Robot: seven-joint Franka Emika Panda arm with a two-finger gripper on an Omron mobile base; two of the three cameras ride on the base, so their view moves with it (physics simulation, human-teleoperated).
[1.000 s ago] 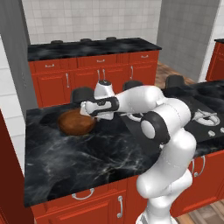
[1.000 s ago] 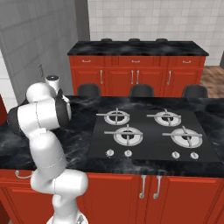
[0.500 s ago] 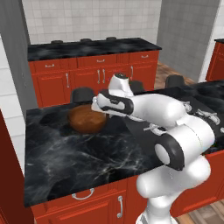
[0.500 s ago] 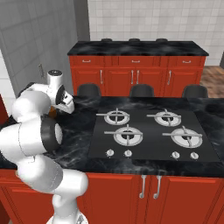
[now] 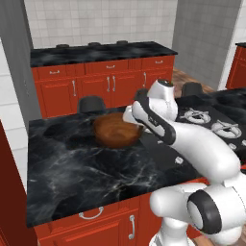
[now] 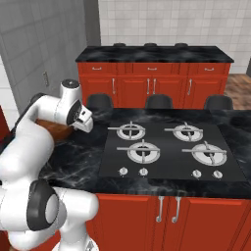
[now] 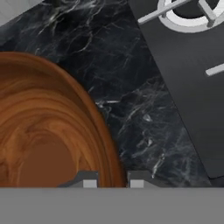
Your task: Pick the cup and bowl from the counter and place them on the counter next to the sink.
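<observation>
The wide brown wooden bowl (image 5: 113,132) sits over the black marble counter (image 5: 86,173), left of the hob. My gripper (image 5: 136,124) is at the bowl's right rim. In the hand view the gripper (image 7: 112,180) is shut on the bowl (image 7: 48,131): one fingertip inside the rim, the other outside, with the counter (image 7: 131,74) beneath. The right base view shows a slice of the bowl (image 6: 58,130) behind my arm. I cannot tell whether the bowl touches the counter. The cup and the sink are out of view.
A black gas hob (image 6: 166,147) with silver burners fills the counter to the bowl's right, and its corner shows in the hand view (image 7: 192,65). Dark stools (image 6: 159,101) stand along the counter's far edge. A second counter over red cabinets (image 5: 96,50) runs along the back wall.
My arm has swung to the right, and the bowl has travelled right with the gripper, closer to the hob. The jaws have stayed the same.
</observation>
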